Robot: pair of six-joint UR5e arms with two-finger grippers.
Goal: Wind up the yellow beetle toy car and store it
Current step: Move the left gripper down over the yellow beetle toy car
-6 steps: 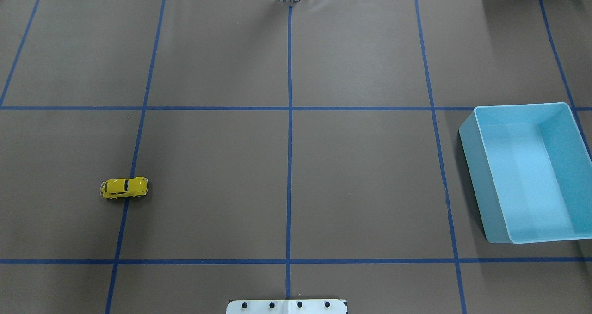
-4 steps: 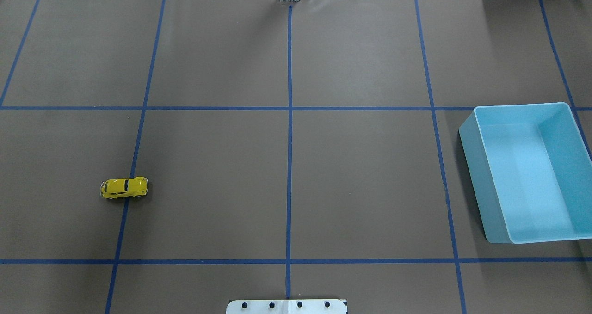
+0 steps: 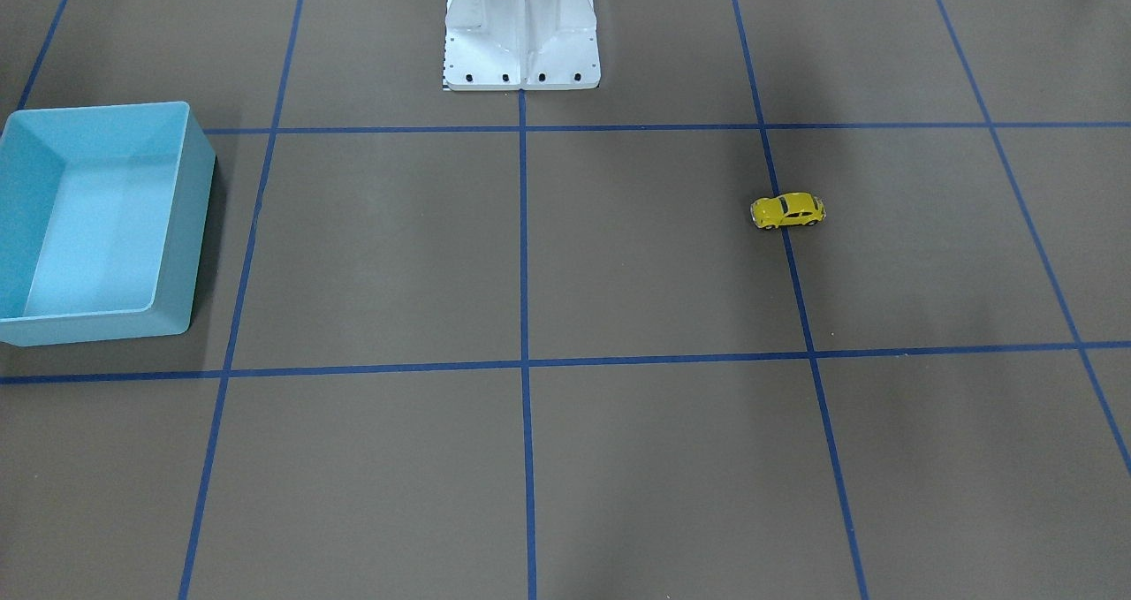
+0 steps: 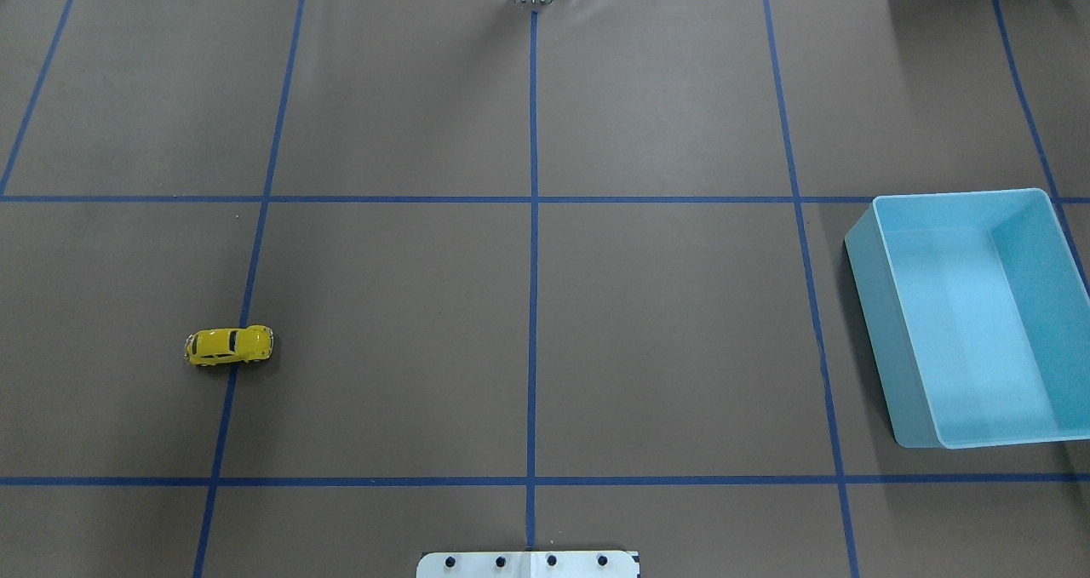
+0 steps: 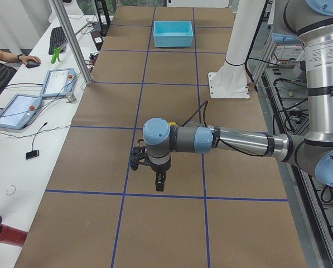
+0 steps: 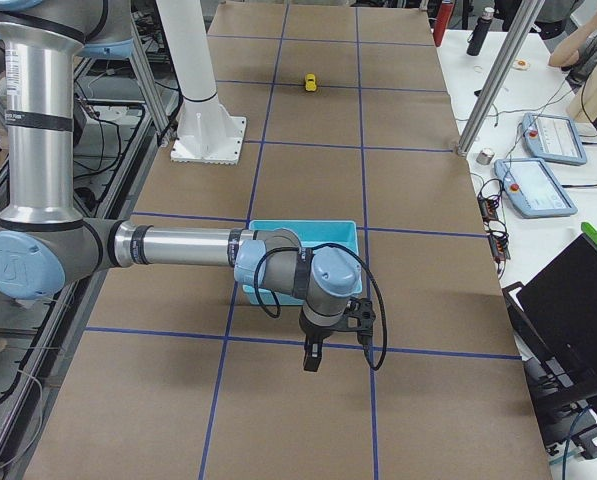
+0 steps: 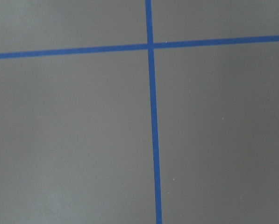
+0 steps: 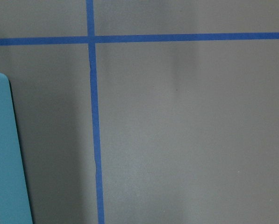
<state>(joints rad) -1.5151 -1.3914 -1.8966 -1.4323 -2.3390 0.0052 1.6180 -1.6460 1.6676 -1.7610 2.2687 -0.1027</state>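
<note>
The yellow beetle toy car [image 4: 229, 345] stands on its wheels on a blue tape line on the table's left half, untouched; it also shows in the front-facing view [image 3: 787, 210] and far off in the right side view [image 6: 310, 83]. The light blue bin [image 4: 869, 331] stands empty at the right edge. My left gripper [image 5: 158, 181] hangs above the table near its left end, apart from the car. My right gripper [image 6: 311, 358] hangs just beyond the bin [image 6: 308, 226]. Both show only in side views, so I cannot tell whether they are open or shut.
The robot's white base plate [image 4: 528, 564] sits at the near middle edge. Blue tape lines grid the brown table cover. The right wrist view catches the bin's edge [image 8: 3, 154]. Operators' tablets and cables lie on the side bench [image 5: 21, 109].
</note>
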